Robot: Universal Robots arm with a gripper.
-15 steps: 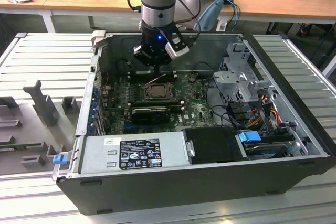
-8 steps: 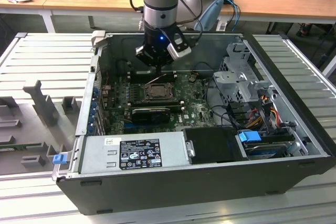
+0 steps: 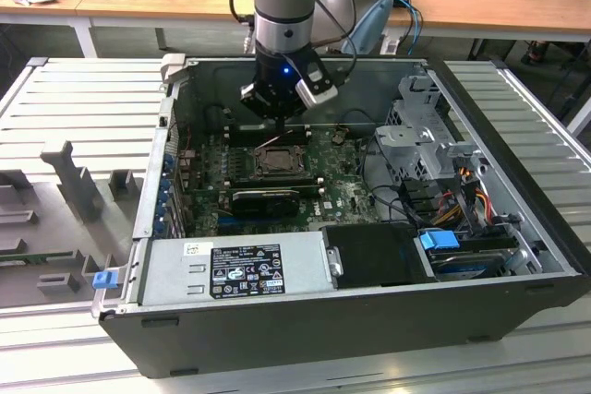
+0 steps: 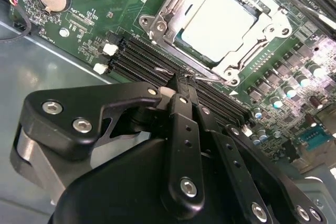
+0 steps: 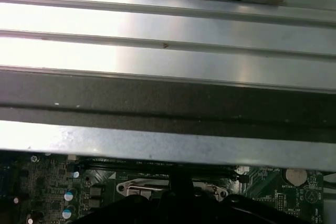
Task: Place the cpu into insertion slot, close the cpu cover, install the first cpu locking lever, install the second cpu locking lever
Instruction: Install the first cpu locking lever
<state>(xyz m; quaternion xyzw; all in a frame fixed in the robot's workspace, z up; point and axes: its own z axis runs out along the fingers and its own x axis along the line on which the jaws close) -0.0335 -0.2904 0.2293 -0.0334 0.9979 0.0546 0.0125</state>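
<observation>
In the second wrist view the cpu [image 4: 223,19] already lies in the insertion slot [image 4: 184,45] and the cpu cover [image 4: 170,14] is folded down around it, so I judge the work is now at a locking lever [image 4: 210,78]. The gripper [image 4: 184,80] has its fingers closed together, holding nothing, with the tips at the thin wire lever beside the socket. To do this well, the push should stay low and steady so the wire goes under its hook without slipping off

My gripper [image 4: 183,85] is matte black with silver screw heads. The cpu [image 4: 224,18] shows a pale grey face inside the dull-silver cpu cover [image 4: 170,11], on a green circuit board [image 4: 89,22] crossed by black memory slots [image 4: 142,59].
</observation>
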